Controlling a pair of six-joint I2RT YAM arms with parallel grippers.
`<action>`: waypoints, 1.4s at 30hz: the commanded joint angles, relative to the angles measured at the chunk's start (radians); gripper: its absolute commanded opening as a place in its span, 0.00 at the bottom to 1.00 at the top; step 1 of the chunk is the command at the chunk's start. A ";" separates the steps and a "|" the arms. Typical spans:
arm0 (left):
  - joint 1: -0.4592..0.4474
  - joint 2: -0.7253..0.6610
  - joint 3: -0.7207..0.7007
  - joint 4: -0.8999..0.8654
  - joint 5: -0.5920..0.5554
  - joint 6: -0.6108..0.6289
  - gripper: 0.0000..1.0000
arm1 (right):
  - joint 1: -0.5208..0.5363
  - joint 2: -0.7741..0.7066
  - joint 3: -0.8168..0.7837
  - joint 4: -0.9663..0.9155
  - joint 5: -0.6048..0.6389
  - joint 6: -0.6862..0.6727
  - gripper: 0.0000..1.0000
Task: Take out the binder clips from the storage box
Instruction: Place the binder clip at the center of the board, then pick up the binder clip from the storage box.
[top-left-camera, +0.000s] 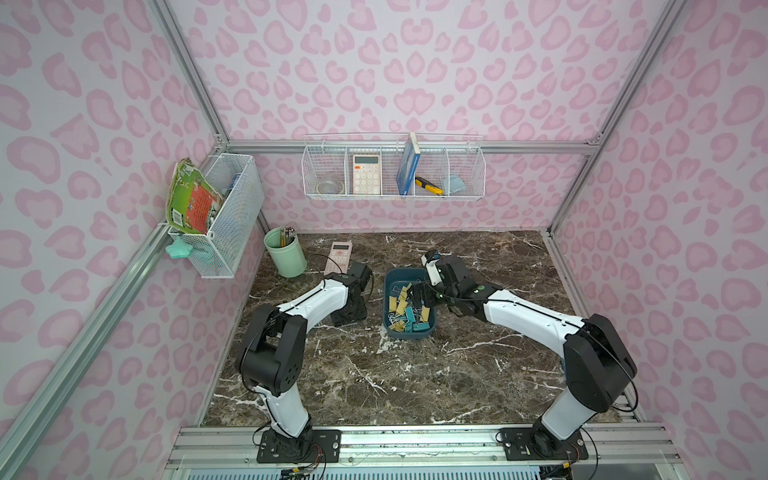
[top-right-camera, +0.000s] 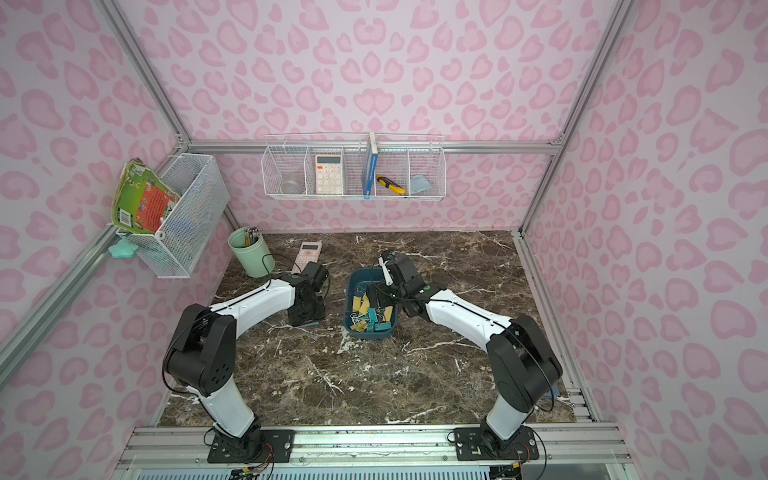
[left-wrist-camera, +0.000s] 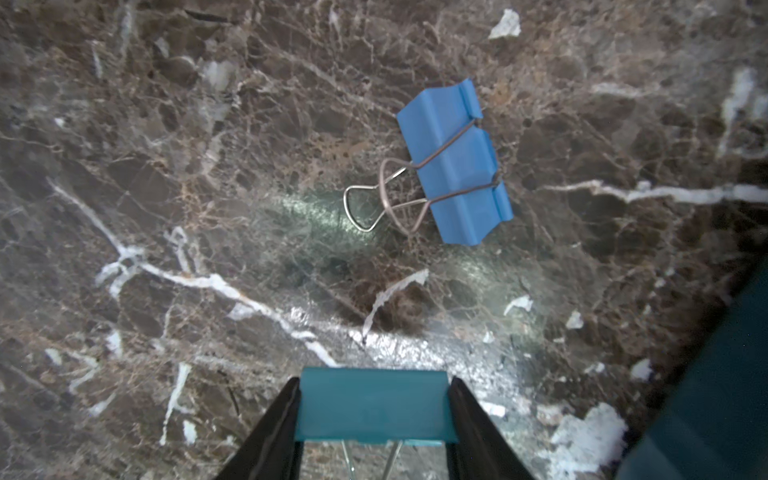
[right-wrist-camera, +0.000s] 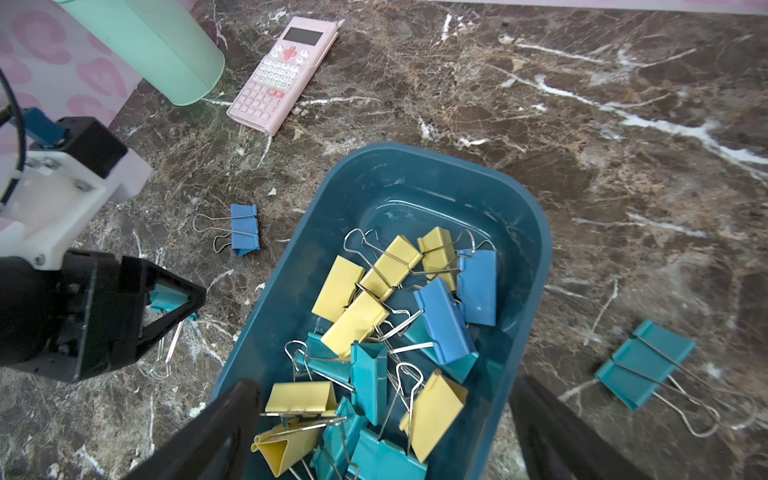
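Above box (right-wrist-camera: 536, 249), R gripper (right-wrist-camera: 384, 382) wide, L gripper (left-wrist-camera: 374, 386) clamps clip (left-wrist-camera: 374, 419), seemingly low

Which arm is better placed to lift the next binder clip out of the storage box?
Right. The right tool hangs open over the binder clips in the storage box, while the left tool, beside the box, is shut on a teal clip.

No legible text anywhere; print on pink calculator (right-wrist-camera: 282, 75) and book cover (top-left-camera: 193, 203) too small
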 joint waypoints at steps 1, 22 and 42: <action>0.005 0.011 -0.003 0.032 0.017 0.019 0.54 | 0.013 0.035 0.041 -0.033 -0.002 -0.002 0.94; 0.005 -0.341 0.028 -0.149 0.008 -0.042 0.86 | 0.044 0.474 0.568 -0.285 0.099 0.035 0.62; 0.005 -0.490 0.006 -0.186 0.021 -0.063 0.99 | 0.074 0.575 0.692 -0.408 0.202 0.081 0.18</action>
